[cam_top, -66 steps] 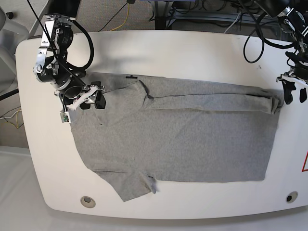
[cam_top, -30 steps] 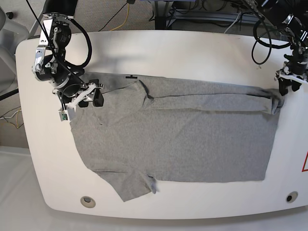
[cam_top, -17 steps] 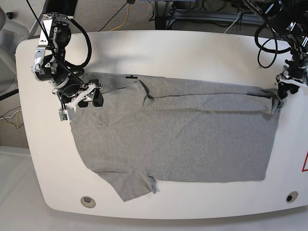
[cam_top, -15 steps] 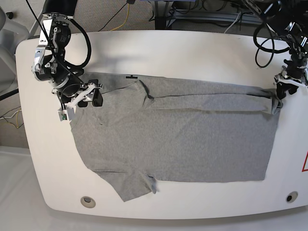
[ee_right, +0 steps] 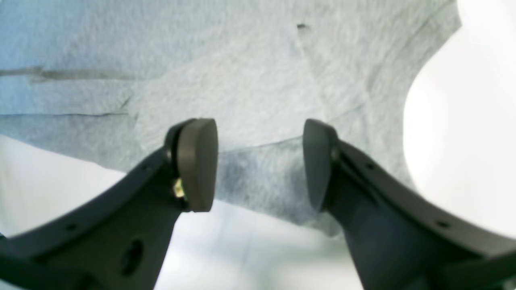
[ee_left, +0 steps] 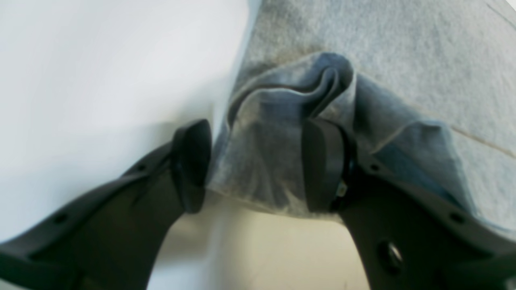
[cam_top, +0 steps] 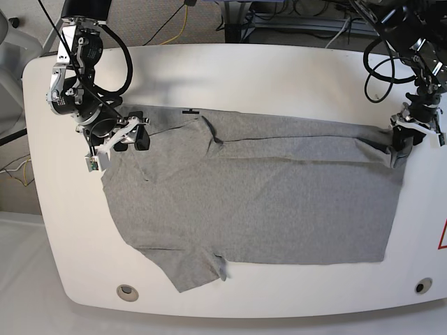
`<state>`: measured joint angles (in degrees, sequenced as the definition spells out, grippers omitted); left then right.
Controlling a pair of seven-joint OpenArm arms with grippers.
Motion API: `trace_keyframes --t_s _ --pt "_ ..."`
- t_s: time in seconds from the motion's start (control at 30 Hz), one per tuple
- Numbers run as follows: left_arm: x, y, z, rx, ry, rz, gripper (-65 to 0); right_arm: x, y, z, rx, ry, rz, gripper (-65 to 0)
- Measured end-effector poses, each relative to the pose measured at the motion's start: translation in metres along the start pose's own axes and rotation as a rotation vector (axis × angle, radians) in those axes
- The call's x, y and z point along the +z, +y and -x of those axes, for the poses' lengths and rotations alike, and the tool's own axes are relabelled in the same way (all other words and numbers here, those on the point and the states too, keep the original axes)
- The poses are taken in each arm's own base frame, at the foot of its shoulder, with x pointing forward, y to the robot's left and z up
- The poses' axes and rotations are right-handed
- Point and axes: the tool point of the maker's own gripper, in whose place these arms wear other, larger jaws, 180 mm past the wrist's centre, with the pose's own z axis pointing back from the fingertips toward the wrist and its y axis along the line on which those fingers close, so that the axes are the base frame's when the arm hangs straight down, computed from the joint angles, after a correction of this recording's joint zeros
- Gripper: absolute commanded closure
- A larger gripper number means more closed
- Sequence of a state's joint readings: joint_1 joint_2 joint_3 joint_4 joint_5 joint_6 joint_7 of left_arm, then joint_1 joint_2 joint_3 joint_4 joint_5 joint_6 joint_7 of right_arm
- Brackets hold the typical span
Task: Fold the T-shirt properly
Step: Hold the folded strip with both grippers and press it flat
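Observation:
The heather-grey T-shirt (cam_top: 258, 202) lies spread across the white table (cam_top: 279, 77), its top long edge folded over and its dark neck label (cam_top: 190, 111) at the top left. My left gripper (cam_top: 403, 139) is on the base view's right, at the shirt's folded corner. In the left wrist view my left gripper (ee_left: 258, 165) is open, its jaws either side of that bunched corner (ee_left: 278, 121). My right gripper (cam_top: 133, 137) is at the shirt's upper left corner. In the right wrist view my right gripper (ee_right: 258, 165) is open, straddling the shirt's edge (ee_right: 258, 173).
Two round holes (cam_top: 126, 292) (cam_top: 422, 285) sit near the table's front edge. A red mark (cam_top: 443, 234) shows at the right edge. Black cables (cam_top: 380, 66) hang from the arm at the back right. One sleeve (cam_top: 188, 269) sticks out at the bottom left.
My left gripper has moved straight down toward the shirt's folded right corner. My right gripper has shifted slightly along the shirt's left corner. The shirt has barely moved.

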<state>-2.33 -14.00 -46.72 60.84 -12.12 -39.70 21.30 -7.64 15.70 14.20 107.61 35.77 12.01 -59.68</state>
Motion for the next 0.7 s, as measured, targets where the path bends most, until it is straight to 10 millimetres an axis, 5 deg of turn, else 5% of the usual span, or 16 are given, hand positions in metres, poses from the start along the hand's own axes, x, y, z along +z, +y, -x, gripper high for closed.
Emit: trace_keyframes --t_s 0.23,0.53,0.7 --pt "-0.0003 -0.0018 0.0010 0.006 -0.004 0.003 -28.9 0.0001 -0.0003 0.0003 -0.001 0.000 0.001 -31.5" --pt "-0.0001 -0.0018 0.0043 0.006 0.009 0.001 -3.0 0.0003 -0.0006 0.0053 -0.004 0.011 0.002 -31.5" --pt "0.0000 -0.0023 0.0062 0.005 0.012 0.001 -2.3 0.0004 -0.0006 0.0056 -0.004 0.012 0.002 -31.5"
